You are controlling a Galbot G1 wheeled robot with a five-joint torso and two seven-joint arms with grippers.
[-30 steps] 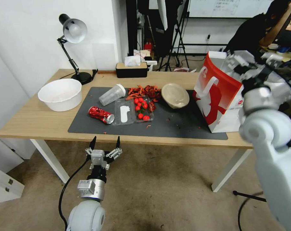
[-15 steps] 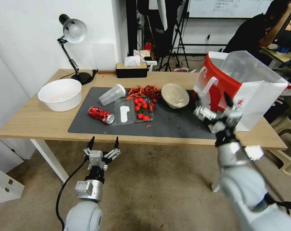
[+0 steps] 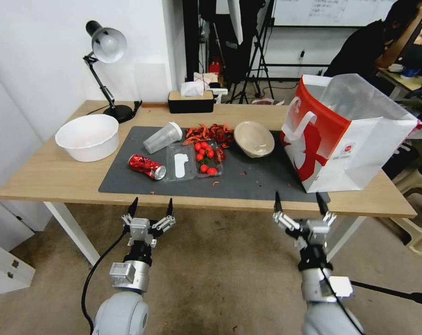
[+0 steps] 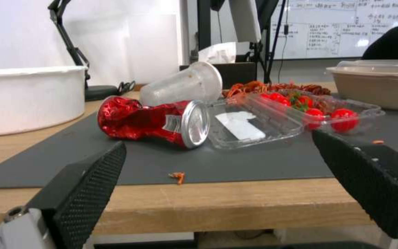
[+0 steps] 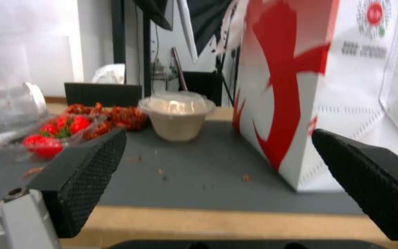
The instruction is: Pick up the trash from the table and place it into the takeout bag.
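We hold our left gripper and right gripper just off the near edge of the counter, fingers apart and empty on both. The crushed red can, clear cup and beige bowl lie on the grey mat; what looks like tomatoes sit between them. The takeout bag stands upright at the mat's right end
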